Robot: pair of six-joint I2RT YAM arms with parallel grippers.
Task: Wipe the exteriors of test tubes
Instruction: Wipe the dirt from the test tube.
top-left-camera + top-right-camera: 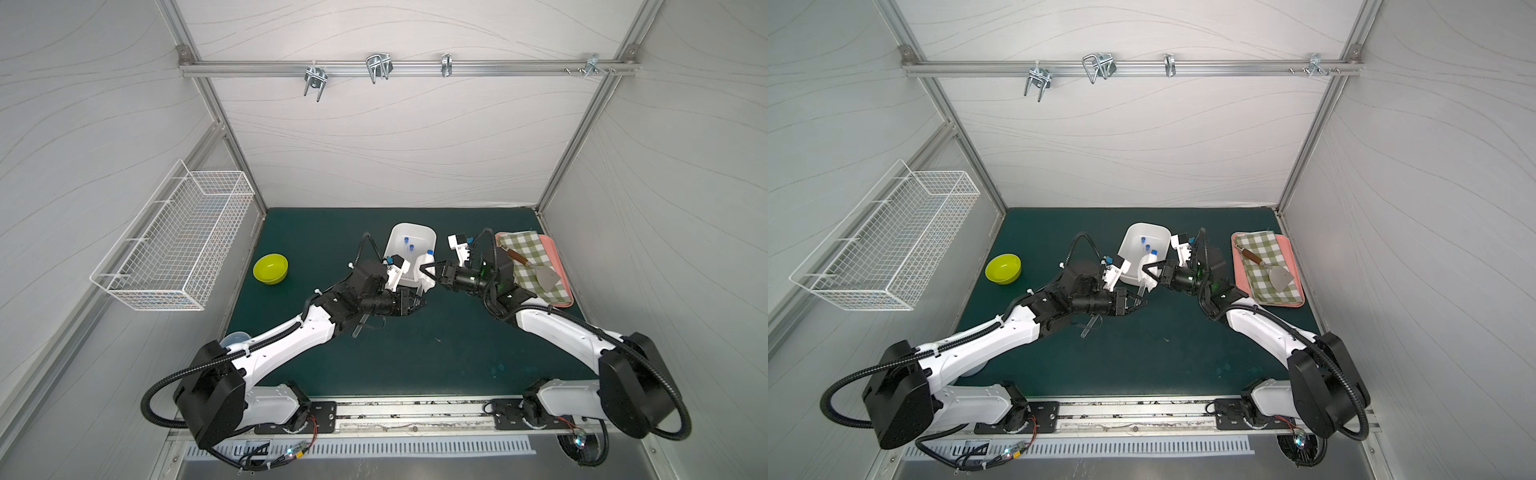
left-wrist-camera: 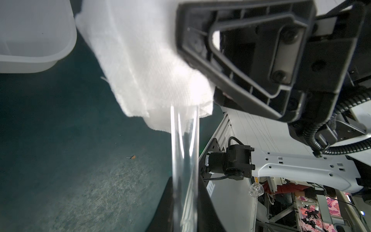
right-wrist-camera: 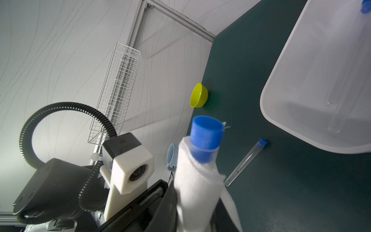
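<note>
One test tube [image 2: 184, 152] stands nearly upright in front of the white tub [image 1: 415, 225]. My left gripper [image 1: 419, 301] [image 2: 185, 211] is shut on its clear lower end. A white cloth [image 3: 196, 186] [image 2: 144, 66] is wrapped round its upper part, and my right gripper [image 1: 428, 272] [image 3: 197, 217] is shut on that cloth. The tube's blue cap [image 3: 206, 138] [image 1: 1154, 252] sticks out above the cloth. A second test tube [image 3: 244, 161] [image 1: 1088, 326] lies on the mat beside the left arm. Two more tubes, seen by their blue caps [image 1: 405, 240] [image 1: 411, 247], lie in the tub.
A yellow-green bowl [image 1: 271, 268] sits at the left of the green mat. A pink tray [image 1: 567, 286] at the right holds a checked cloth and a spatula. A wire basket [image 1: 174, 245] hangs on the left wall. A pale blue cup [image 3: 171, 158] lies near the left arm.
</note>
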